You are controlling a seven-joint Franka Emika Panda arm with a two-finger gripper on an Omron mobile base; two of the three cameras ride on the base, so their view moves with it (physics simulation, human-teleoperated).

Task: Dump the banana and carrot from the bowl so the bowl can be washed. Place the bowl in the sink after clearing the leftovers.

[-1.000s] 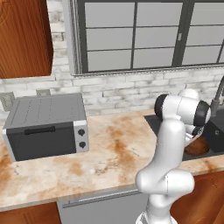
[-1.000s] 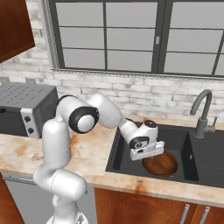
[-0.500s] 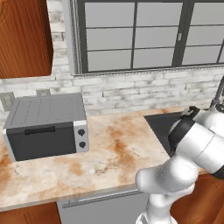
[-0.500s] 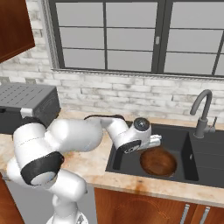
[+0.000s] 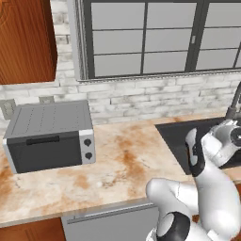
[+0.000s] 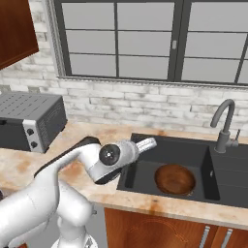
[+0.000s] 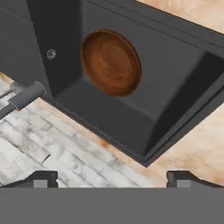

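Claw: we are seeing the claw point(image 7: 112, 177) with its two tips spread wide and nothing between them, so we are reading it as open and empty.
Bowl: the bowl point(image 7: 111, 62) is sitting upright on the floor of the sink point(image 7: 175, 83), well ahead of the claw; in the right base view the bowl point(image 6: 175, 179) is looking empty.
Leftovers: we are not making out the carrot or banana anywhere.
Risk: we are judging the job as nearly finished; if the arm is swinging wide, it could be clipping the faucet point(image 6: 223, 124) or the sink rim.
Table: we are looking at a mottled orange-and-cream stone table point(image 5: 117, 160), with a toaster oven point(image 5: 47, 136) far to the claw's side.
Room: we are facing a whitewashed brick wall and a dark-framed window point(image 6: 145, 41).
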